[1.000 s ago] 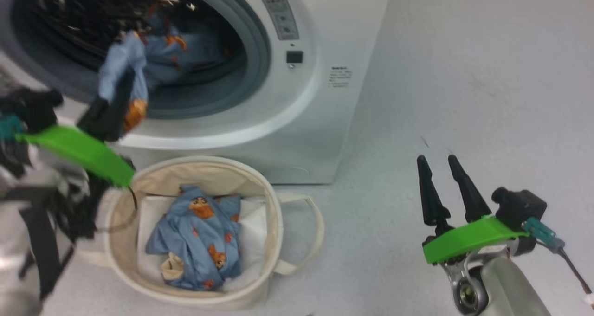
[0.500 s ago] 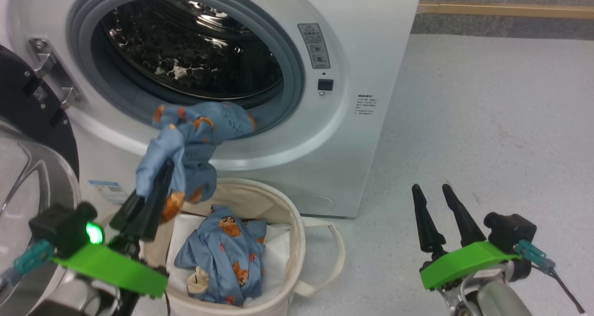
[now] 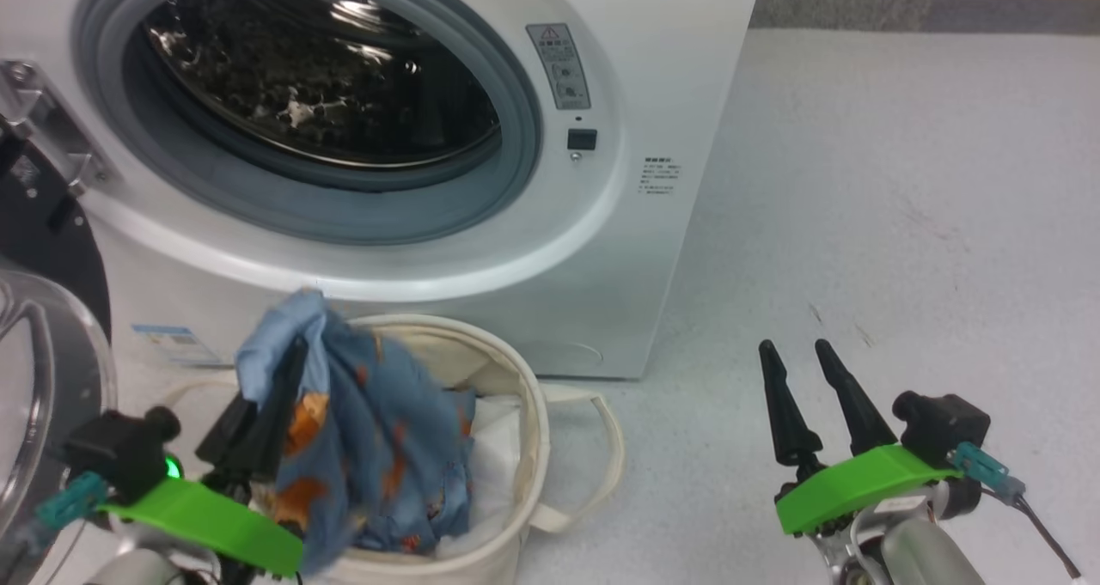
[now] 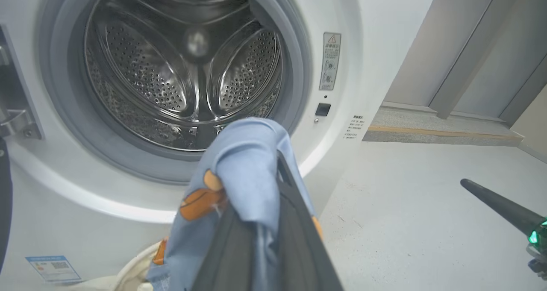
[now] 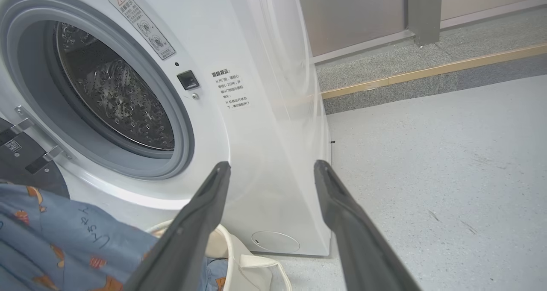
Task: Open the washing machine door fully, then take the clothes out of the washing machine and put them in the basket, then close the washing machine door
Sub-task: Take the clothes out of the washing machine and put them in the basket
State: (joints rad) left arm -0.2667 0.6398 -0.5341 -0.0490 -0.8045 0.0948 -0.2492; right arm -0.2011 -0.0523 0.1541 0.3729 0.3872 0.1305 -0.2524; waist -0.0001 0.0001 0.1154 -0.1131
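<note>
On the head view my left claw (image 3: 288,366) sat low at the left, its two fingers drawn nearly together and pinching a fold of the clothes (image 3: 378,430). The blue bear-print fabric was bunched over the fingertips and hung down from them into the mouth of the basket (image 3: 534,413). The left wrist view showed the same grip close up: the cloth (image 4: 248,163) was draped over the tip of the claw (image 4: 260,188) and trapped between the dark fingers, with the bare steel drum (image 4: 188,69) of the washing machine (image 3: 653,70) behind it. The fabric was blurred there, so I could not tell whether its lower folds rested on the basket's bottom or on more cloth. The washing machine door (image 3: 51,258) stood swung open at the far left. My right claw (image 3: 795,362) hung over the floor (image 3: 902,181), well apart from the basket, its fingers spread and holding nothing; on its wrist view the claw (image 5: 271,167) pointed at the washer's front corner.
</note>
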